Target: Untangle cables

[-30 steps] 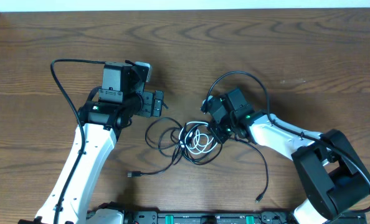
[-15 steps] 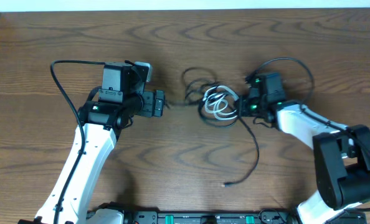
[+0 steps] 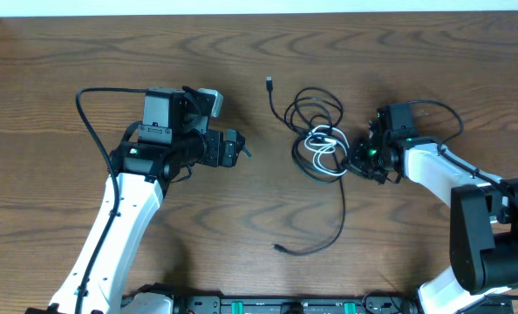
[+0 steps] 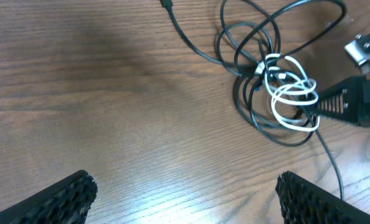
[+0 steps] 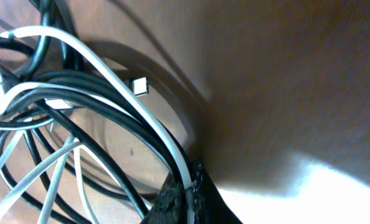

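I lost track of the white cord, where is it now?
Overhead view: the white cord lies right of centre, looped inside the black cables, its right edge pinched in the right fingers.

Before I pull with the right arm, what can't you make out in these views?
- Crossings inside the tangle: too small overhead; the right wrist view is too close and cut off by its edges.
- Whether the right gripper pinches anything besides the white cord: its own pads hide it in the right wrist view.
- Plug type on the loose end: too small overhead.
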### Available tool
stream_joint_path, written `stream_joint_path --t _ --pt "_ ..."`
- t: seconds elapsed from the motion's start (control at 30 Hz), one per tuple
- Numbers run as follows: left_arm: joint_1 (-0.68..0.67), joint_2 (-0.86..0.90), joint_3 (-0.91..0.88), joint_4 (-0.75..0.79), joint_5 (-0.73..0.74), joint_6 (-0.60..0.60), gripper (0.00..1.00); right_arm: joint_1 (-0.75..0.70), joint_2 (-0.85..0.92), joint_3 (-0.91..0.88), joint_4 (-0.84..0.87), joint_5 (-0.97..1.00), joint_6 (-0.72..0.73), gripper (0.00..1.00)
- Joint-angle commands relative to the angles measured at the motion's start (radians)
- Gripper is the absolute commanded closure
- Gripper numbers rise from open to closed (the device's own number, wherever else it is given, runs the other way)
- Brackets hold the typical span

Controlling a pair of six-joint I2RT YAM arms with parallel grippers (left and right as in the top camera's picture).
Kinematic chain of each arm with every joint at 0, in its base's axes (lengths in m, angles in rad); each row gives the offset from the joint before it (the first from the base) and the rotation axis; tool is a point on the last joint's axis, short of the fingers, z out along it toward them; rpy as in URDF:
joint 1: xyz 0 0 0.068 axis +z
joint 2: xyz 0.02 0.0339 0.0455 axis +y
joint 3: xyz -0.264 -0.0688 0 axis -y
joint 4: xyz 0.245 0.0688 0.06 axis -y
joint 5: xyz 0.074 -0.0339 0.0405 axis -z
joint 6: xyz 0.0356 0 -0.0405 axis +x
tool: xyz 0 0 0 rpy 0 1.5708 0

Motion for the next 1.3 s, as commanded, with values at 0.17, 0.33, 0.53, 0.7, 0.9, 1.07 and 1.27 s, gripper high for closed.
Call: stream_joint_path --t 0.17,0.33,0.53,0.7,0.9,1.07,1.27 --pt "0.003 -0.011 0.022 0.0 0.021 -0.009 0.06 0.087 0.013 -0.013 -0.011 -0.21 -0.063 0.05" --pt "0.003 -0.011 0.022 -0.003 0.02 -0.009 0.06 0.082 0.013 -0.013 -0.011 -0.125 -0.112 0.01" --pt "0.003 -0.011 0.022 -0.014 0.02 -0.009 0.06 0.058 0.013 -0.013 -0.01 0.029 -0.198 0.01" --pt "0.003 -0.011 0.022 -0.014 0.02 -0.009 0.06 0.041 0.013 -0.013 0.051 0.101 -0.228 0.01" --pt "0.001 -0.011 0.022 -0.031 0.021 -0.009 0.06 0.044 0.013 -0.013 0.206 0.108 -0.264 0.05" --pt "-0.045 -0.011 0.022 -0.037 0.02 -0.008 0.06 0.044 0.013 -0.013 0.249 0.164 -0.264 0.11" --pt "-0.117 -0.004 0.022 -0.036 0.016 -0.008 0.06 0.071 0.013 -0.013 0.247 0.076 -0.291 0.14"
